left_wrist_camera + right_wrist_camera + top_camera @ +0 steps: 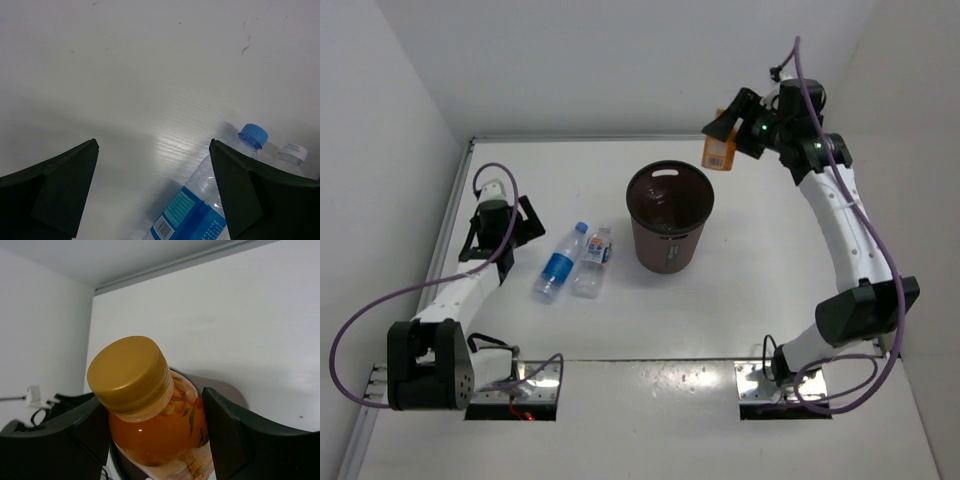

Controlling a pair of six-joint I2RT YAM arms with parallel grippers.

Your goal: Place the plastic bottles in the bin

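The dark brown bin [668, 231] stands upright mid-table; a clear bottle seems to lie inside it. My right gripper [722, 140] is shut on the short orange bottle [719, 151], held in the air to the upper right of the bin's rim; in the right wrist view the bottle [150, 425] sits between the fingers, gold cap up. The blue-label, blue-cap bottle [559, 263] and the white-blue label bottle [593, 262] lie side by side left of the bin. My left gripper [500, 222] is open and empty, just left of them; the blue-label bottle [200, 210] lies near its right finger.
White walls close the table at the back and both sides. A raised rail [450, 215] runs along the left edge. The arm bases stand at the near edge.
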